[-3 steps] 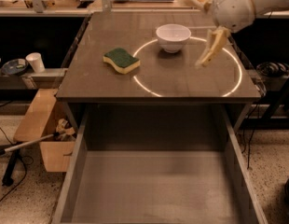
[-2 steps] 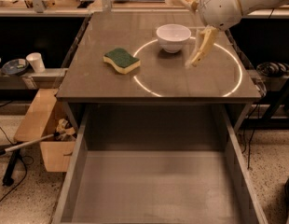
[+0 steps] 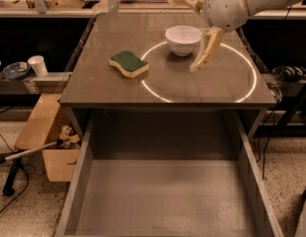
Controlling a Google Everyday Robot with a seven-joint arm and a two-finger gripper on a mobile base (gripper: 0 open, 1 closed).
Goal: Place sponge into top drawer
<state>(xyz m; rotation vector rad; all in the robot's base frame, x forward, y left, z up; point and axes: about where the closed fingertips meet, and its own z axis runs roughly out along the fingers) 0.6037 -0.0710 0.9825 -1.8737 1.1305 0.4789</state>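
Note:
The sponge (image 3: 129,63), dark green on top with yellow foam below, lies flat on the tabletop left of centre. The top drawer (image 3: 163,196) is pulled fully open below the table's front edge, and its flat grey bottom is bare. My gripper (image 3: 181,33) hangs above the table at the right rear, next to the white bowl and well to the right of the sponge. Its cream fingers (image 3: 205,51) are spread apart and hold nothing. One points down beside the bowl. The other sticks out to the left above it.
A white bowl (image 3: 183,38) stands at the back of the table (image 3: 217,90), inside a bright ring of light. A paper cup (image 3: 38,65) and a dish sit on a low shelf at the left. A cardboard box (image 3: 44,132) and a stick lie on the floor at the left.
My gripper has moved left across the table, from right of the bowl to just beside it. The sponge, bowl and drawer have not moved.

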